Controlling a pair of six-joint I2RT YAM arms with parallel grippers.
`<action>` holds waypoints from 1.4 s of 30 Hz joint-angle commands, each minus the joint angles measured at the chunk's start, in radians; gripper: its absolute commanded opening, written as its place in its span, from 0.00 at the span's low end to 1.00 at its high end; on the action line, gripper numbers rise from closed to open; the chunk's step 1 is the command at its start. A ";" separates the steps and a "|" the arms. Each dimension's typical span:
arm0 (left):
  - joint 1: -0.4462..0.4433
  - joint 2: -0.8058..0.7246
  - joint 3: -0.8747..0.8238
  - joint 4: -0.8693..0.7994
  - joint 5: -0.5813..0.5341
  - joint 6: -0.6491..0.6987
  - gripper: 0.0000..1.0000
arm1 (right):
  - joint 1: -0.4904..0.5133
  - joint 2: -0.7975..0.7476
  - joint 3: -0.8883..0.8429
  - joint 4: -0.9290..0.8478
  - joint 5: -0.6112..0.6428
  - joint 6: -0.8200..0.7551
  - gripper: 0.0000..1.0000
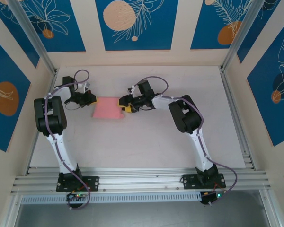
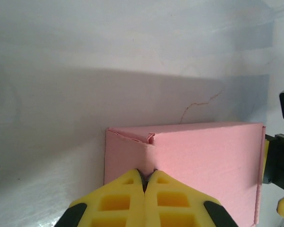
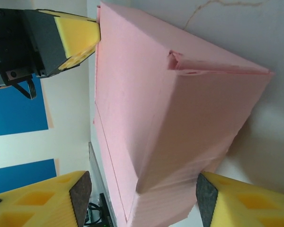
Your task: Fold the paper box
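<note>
**Pink box flanked by two robot pincers.** The paper box [image 1: 108, 108] was pictured folded into a rectangular shape and resting on the white table [image 1: 156, 142], with one pincer at each end.

The left pincer [image 1: 95, 100] was set against one end, so that the box lay directly ahead of its tips. In the left wrist view this pincer [image 2: 145, 177] was shown fully closed. Its yellow pads [image 2: 118, 201] were pressed together at the near lower edge of the box [image 2: 203, 161]. Whether a sliver of card was caught between them could not be told. A tucked flap corner was seen just ahead of the tips and above them.

The right pincer [image 1: 125, 105] was placed at the opposite end. In the right wrist view this pincer [image 3: 142, 189] was shown parted wide, with the end of the box [image 3: 180, 118] lying between its two pads. One pad [image 3: 236, 203] was seen touching the box's corner, while the other [image 3: 47, 201] stood just clear of the card, so the box was straddled, not clamped. Beyond the far end of the box, the left pincer's pad [image 3: 78, 33] was seen touching its corner.
</note>
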 commanded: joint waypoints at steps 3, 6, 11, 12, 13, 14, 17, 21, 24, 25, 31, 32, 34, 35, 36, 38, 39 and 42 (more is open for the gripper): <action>0.002 0.090 -0.001 -0.160 -0.084 0.024 0.00 | 0.010 -0.043 -0.025 -0.049 0.058 -0.027 0.64; 0.002 0.109 0.019 -0.175 -0.092 0.029 0.00 | 0.012 -0.040 -0.040 -0.044 0.083 0.002 0.66; 0.007 0.130 0.039 -0.184 -0.090 0.031 0.00 | 0.009 -0.063 -0.097 -0.006 0.126 0.044 0.70; 0.007 0.130 0.040 -0.184 -0.091 0.034 0.00 | 0.008 -0.067 -0.108 0.011 0.125 0.047 0.72; 0.007 0.130 0.038 -0.183 -0.091 0.036 0.00 | 0.007 -0.066 -0.105 0.017 0.119 0.049 0.73; 0.007 0.130 0.037 -0.184 -0.091 0.038 0.00 | 0.005 -0.055 -0.093 0.016 0.110 0.047 0.73; 0.009 0.132 0.034 -0.185 -0.094 0.042 0.00 | 0.004 -0.018 -0.051 0.024 0.087 0.059 0.73; 0.009 0.138 0.036 -0.183 -0.090 0.040 0.00 | 0.006 0.047 0.004 0.091 0.041 0.111 0.72; 0.010 0.143 0.039 -0.181 -0.084 0.038 0.00 | 0.008 0.078 0.026 0.147 0.018 0.143 0.70; 0.010 0.144 0.041 -0.181 -0.082 0.038 0.00 | 0.009 0.083 0.029 0.163 0.013 0.151 0.69; 0.009 0.114 0.013 -0.151 -0.067 0.038 0.00 | 0.012 0.098 0.055 0.182 -0.004 0.167 0.51; 0.009 0.103 0.008 -0.143 -0.064 0.036 0.00 | 0.011 0.096 0.059 0.172 -0.003 0.164 0.47; 0.009 0.086 0.007 -0.142 -0.059 0.035 0.00 | 0.011 0.090 0.059 0.160 -0.004 0.162 0.41; 0.010 0.076 0.007 -0.141 -0.054 0.035 0.02 | 0.012 0.085 0.057 0.153 -0.003 0.160 0.40; 0.008 0.064 0.006 -0.140 -0.049 0.034 0.04 | 0.011 0.079 0.055 0.142 0.001 0.156 0.37; 0.010 0.030 0.000 -0.131 -0.044 0.030 0.11 | 0.011 0.060 0.041 0.127 0.011 0.149 0.36; 0.009 0.012 -0.004 -0.125 -0.041 0.028 0.19 | 0.010 0.051 0.035 0.121 0.014 0.148 0.36; 0.009 -0.075 -0.032 -0.085 -0.036 0.011 0.60 | 0.002 0.018 0.016 0.099 0.013 0.149 0.35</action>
